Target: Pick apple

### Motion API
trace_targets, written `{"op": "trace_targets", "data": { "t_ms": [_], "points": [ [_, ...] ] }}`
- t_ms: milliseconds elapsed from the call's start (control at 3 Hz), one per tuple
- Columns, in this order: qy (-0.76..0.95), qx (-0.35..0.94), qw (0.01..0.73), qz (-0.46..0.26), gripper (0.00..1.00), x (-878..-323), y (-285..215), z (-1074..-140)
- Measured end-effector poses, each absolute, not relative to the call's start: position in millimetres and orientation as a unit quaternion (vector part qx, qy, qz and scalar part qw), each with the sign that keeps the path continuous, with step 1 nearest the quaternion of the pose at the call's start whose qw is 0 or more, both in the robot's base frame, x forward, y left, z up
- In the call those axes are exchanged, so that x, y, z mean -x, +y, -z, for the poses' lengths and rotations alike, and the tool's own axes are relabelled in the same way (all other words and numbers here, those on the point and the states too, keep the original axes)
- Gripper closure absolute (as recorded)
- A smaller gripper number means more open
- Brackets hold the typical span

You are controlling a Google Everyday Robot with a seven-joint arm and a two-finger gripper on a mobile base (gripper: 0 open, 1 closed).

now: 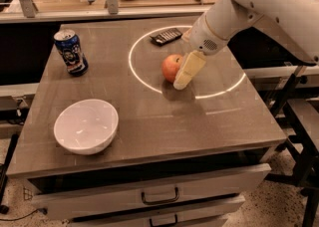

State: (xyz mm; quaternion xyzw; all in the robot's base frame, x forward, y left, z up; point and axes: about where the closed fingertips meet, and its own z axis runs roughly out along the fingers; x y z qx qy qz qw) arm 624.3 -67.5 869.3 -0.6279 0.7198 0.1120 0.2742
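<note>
The orange-red apple sits on the wooden table, inside a bright ring of light near the middle back. My gripper hangs from the white arm that reaches in from the upper right. It is low above the table, right against the apple's right side, and covers part of the apple.
A white bowl stands at the front left. A blue soda can stands at the back left. A dark flat remote-like object lies behind the apple. Drawers sit below the table's front edge.
</note>
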Motion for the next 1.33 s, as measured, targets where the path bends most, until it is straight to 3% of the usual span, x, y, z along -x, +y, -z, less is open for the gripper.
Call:
{"op": "trace_targets", "data": {
  "t_ms": [333, 1333],
  "points": [
    [0.719, 0.626, 0.268, -0.136, 0.19, -623, -61, -860],
    [0.673, 0.645, 0.288, -0.219, 0.88, -601, -48, -905]
  ]
}}
